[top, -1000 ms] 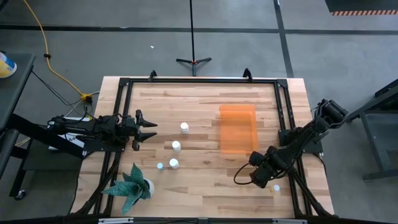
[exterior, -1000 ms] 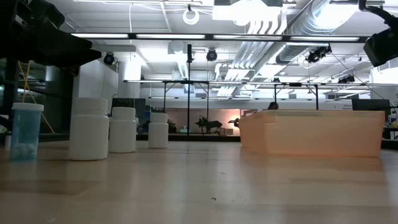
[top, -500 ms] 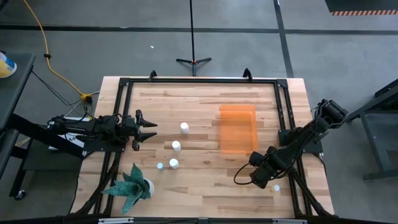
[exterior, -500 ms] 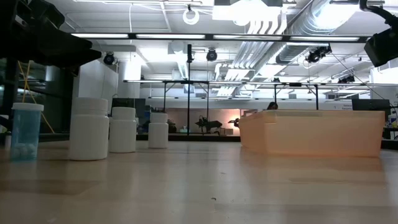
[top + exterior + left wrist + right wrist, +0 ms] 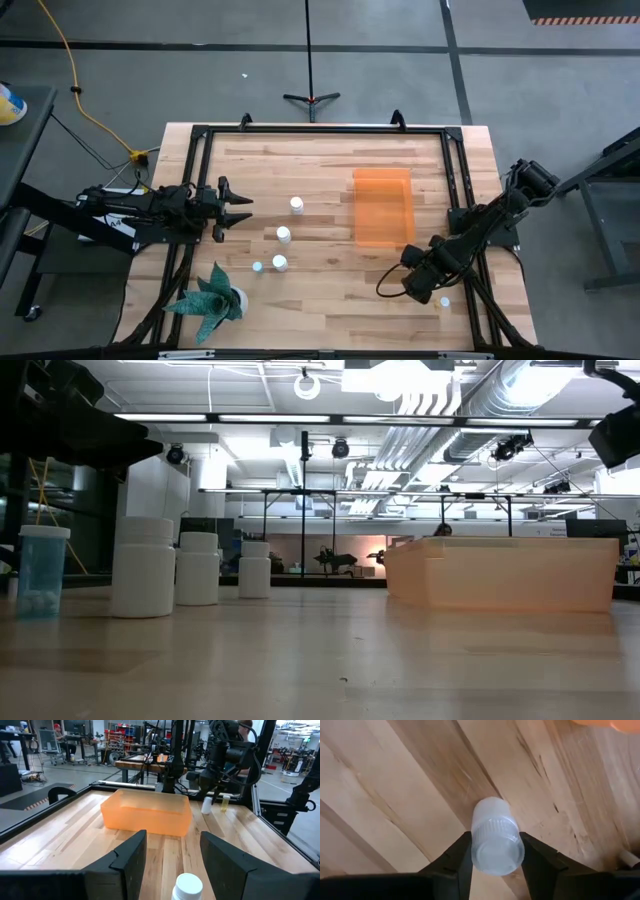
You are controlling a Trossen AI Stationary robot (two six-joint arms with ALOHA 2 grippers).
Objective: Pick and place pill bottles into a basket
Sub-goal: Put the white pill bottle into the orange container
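My right gripper (image 5: 415, 284) points down at the table's near right, below the orange bin (image 5: 383, 207), and is shut on a white pill bottle (image 5: 495, 842). In the high view that bottle is hidden under the gripper. Three white bottles (image 5: 297, 205) (image 5: 284, 235) (image 5: 280, 263) stand on their bases left of the bin, with a smaller bluish one (image 5: 258, 267) beside them. My left gripper (image 5: 240, 208) is open at the table's left, level, pointing at the nearest bottle (image 5: 187, 887), apart from it. My right gripper pinches the bottle's ribbed cap (image 5: 497, 854) between its two fingers, one on each side. The fingers come from above, pointing down. The bottle is upright under them; the left wrist view (image 5: 206, 805) shows it low by the table, but not whether it is lifted.
A potted green plant (image 5: 210, 297) stands at the near left. A small yellowish bottle (image 5: 225, 802) stands by the right frame rail, also seen in the high view (image 5: 444, 300). A black frame (image 5: 320, 130) rims the table. Bare wood lies between the bottles and the bin.
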